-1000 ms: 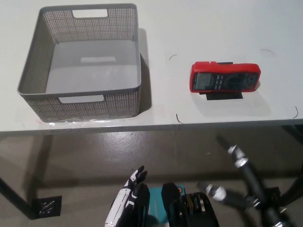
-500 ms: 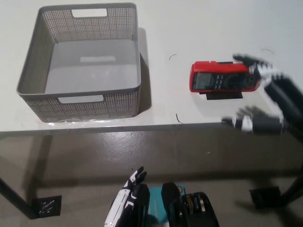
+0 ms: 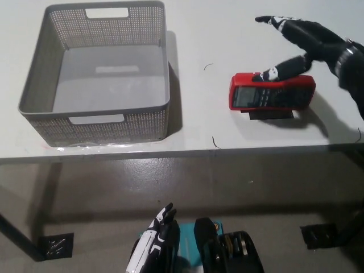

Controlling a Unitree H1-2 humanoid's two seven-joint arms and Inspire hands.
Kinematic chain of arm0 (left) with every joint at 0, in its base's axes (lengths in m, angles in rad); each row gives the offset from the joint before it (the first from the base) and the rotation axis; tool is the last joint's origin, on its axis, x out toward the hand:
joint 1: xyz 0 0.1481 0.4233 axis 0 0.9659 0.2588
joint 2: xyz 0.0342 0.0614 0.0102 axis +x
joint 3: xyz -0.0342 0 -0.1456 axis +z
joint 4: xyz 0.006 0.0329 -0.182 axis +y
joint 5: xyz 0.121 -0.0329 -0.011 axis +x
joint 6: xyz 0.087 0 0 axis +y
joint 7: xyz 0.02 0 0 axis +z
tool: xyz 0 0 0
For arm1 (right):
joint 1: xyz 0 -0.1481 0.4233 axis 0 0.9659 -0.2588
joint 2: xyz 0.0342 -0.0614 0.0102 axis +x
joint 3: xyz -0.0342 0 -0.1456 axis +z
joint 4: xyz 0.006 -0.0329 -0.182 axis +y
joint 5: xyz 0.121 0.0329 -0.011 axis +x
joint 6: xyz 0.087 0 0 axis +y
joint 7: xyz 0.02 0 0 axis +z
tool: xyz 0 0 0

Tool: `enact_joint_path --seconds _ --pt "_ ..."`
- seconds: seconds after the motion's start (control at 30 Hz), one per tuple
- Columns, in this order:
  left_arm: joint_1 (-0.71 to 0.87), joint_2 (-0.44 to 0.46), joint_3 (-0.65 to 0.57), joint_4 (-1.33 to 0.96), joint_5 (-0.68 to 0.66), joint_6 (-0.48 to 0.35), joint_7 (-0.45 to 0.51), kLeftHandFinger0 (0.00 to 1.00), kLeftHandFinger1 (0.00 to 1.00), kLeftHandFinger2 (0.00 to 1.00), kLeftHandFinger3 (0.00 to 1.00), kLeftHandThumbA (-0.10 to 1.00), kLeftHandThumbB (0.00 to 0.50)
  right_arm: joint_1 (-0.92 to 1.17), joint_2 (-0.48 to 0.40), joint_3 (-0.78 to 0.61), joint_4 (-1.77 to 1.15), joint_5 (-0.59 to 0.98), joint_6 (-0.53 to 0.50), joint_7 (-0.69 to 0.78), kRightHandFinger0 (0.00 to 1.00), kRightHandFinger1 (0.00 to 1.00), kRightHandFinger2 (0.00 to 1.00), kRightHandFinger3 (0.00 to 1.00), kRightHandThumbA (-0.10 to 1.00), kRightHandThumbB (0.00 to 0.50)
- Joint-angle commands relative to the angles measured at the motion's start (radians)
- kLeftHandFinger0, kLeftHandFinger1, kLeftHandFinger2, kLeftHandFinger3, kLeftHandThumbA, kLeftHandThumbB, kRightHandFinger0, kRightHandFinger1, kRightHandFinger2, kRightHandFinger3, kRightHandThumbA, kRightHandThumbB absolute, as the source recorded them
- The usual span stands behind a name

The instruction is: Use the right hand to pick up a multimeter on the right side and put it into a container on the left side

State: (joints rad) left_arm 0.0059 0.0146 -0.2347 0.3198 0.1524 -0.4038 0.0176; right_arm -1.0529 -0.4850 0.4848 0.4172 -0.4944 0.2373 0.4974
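A red multimeter (image 3: 272,93) with a dark face lies flat on the white table (image 3: 227,131), right of centre, on a small black patch. My black right hand (image 3: 304,42) hovers over its far right end, open, fingers spread and pointing left; one finger reaches over the meter's top edge. It holds nothing. The grey mesh basket (image 3: 96,122) stands on the left side of the table, with nothing inside. My white left hand (image 3: 153,244) rests low at the bottom, below the table edge.
The table's front edge (image 3: 182,152) runs across the picture's middle, with dark floor below. A strip of bare tabletop lies between the basket and the multimeter. Thin pen marks (image 3: 214,142) dot the surface.
My right hand has risen from below the table edge, swung up past the meter's right end, and now hangs over its far side. The multimeter and basket have not moved.
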Motion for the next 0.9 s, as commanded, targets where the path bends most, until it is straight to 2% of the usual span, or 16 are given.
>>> enact_joint_path --seconds 0.0,0.17,0.3,0.47,0.6,0.7,0.83,0.87 --pt "0.011 0.004 -0.023 -0.013 0.011 -0.066 0.017 1.0 1.0 1.0 1.0 1.0 0.5 -0.219 0.039 0.07 0.246 -0.091 0.054 0.099 1.0 1.0 1.0 1.0 1.0 0.5" --pt "0.006 0.009 -0.03 -0.009 0.015 -0.066 0.028 1.0 1.0 1.0 1.0 1.0 0.496 -0.301 0.101 0.111 0.46 -0.082 0.016 0.089 1.0 1.0 1.0 1.0 1.0 0.5" --pt "0.01 0.008 -0.03 -0.012 0.01 -0.066 0.025 1.0 1.0 1.0 1.0 1.0 0.5 -0.347 0.14 0.162 0.562 -0.109 -0.002 0.117 1.0 1.0 1.0 1.0 1.0 0.444" --pt "0.009 0.006 -0.031 -0.013 0.002 -0.066 0.02 1.0 1.0 1.0 1.0 1.0 0.5 -0.369 0.168 0.181 0.64 -0.115 0.003 0.11 1.0 1.0 1.0 1.0 1.0 0.458" --pt "0.007 0.011 -0.034 -0.014 0.0 -0.066 0.02 1.0 1.0 1.0 1.0 1.0 0.5 -0.361 0.179 0.171 0.634 -0.107 0.025 0.11 1.0 1.0 1.0 1.0 1.0 0.499" --pt "0.009 0.011 -0.035 -0.013 -0.004 -0.066 0.015 1.0 1.0 1.0 1.0 1.0 0.5 -0.352 0.189 0.163 0.632 -0.105 0.039 0.105 1.0 1.0 1.0 1.0 1.0 0.5" --pt "0.009 0.014 -0.036 -0.016 -0.011 -0.066 0.009 1.0 1.0 1.0 1.0 1.0 0.5 -0.34 0.206 0.154 0.66 -0.097 0.001 0.097 1.0 1.0 1.0 1.0 0.96 0.5" --pt "0.008 0.016 -0.037 -0.014 -0.012 -0.066 0.008 1.0 1.0 1.0 1.0 1.0 0.5 -0.342 0.212 0.161 0.682 -0.096 -0.006 0.139 1.0 1.0 1.0 1.0 0.99 0.5"
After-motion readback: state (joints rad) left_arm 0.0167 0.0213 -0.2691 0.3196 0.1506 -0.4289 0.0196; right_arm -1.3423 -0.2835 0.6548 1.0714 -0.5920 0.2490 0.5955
